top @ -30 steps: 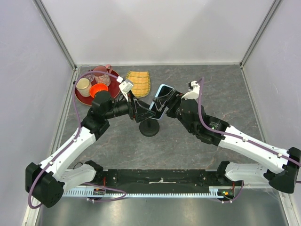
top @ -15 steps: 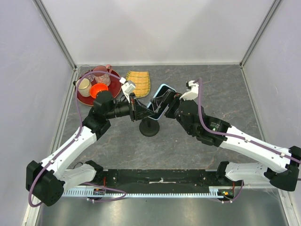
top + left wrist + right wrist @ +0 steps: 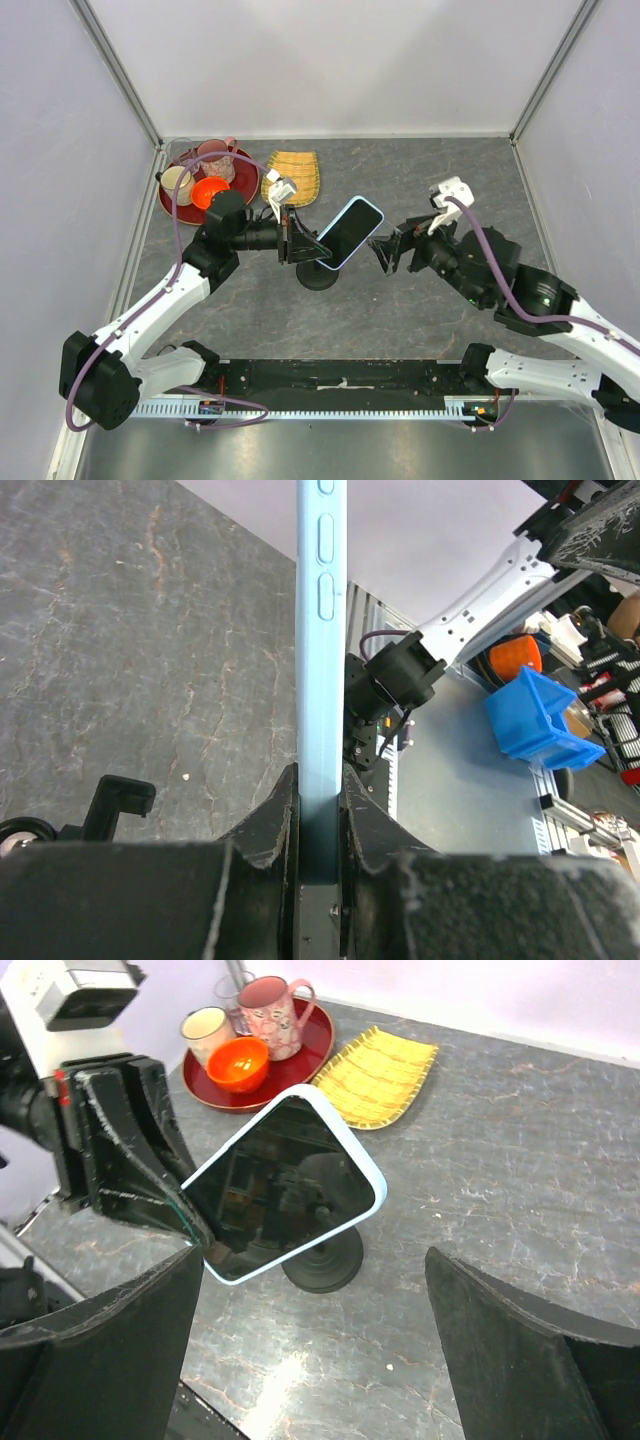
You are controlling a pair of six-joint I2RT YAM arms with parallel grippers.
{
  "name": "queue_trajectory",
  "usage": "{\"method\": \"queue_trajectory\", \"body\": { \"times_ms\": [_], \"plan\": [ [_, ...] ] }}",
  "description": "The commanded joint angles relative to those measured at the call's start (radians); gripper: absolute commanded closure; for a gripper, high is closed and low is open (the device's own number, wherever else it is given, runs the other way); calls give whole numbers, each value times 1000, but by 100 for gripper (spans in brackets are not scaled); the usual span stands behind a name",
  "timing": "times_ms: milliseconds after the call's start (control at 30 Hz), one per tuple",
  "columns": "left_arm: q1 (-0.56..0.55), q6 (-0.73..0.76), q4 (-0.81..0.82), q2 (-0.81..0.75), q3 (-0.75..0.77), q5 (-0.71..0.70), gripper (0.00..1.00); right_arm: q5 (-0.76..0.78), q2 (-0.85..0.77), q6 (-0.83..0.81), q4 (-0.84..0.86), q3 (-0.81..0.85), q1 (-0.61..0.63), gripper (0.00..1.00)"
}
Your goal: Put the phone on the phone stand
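Note:
The phone [image 3: 350,232], black screen with a light blue edge, hangs tilted just above the phone stand [image 3: 318,276], whose round black base rests on the table. My left gripper [image 3: 305,246] is shut on the phone's lower left end. In the left wrist view both jaws press the phone's blue edge [image 3: 320,660] at my left gripper [image 3: 320,785]. My right gripper [image 3: 386,251] stands open to the right of the phone, apart from it. From the right wrist, the phone [image 3: 285,1185] covers part of the stand's base [image 3: 330,1265], and my right gripper [image 3: 312,1260] is spread wide and empty.
A red tray [image 3: 176,203] with mugs and an orange bowl [image 3: 209,190] sits at the back left. Next to it is a yellow woven dish [image 3: 294,177]. Grey walls close the table on three sides. A blue bin [image 3: 540,715] shows beyond the table's near edge.
My left gripper has closed on the phone. My right gripper has opened, let go of it and drawn back to the right. The phone now hangs from the left gripper alone.

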Motion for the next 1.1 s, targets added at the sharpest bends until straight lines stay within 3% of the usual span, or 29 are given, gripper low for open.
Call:
{"method": "queue_trajectory", "body": {
  "times_ms": [0,200,300,400,533,667,700,800,967,1067],
  "plan": [
    [1,-35,123,-13,27,94,98,-81,-96,-87,-17,12,-4,2],
    [1,-32,125,-19,23,85,98,18,-206,-73,38,-42,-2,2],
    [1,-32,126,-16,24,91,98,132,-207,-20,35,-65,-2,2],
    [3,-31,131,-19,24,106,98,120,-169,-9,28,-77,-2,2],
    [0,-52,183,-18,15,157,98,-121,-89,-116,-6,-22,-5,2],
    [-12,-66,215,-18,12,195,98,-334,23,-93,-29,50,-86,2],
    [-16,-65,217,-19,12,203,98,-479,36,-87,-20,61,-161,5],
    [-23,-60,217,-24,10,206,98,-702,66,-73,-1,82,-313,12],
    [-31,-54,217,-38,9,206,98,-920,89,-82,32,72,-427,18],
    [-34,-54,217,-36,10,212,98,-1113,95,-79,97,38,-485,28]
  ]
}}
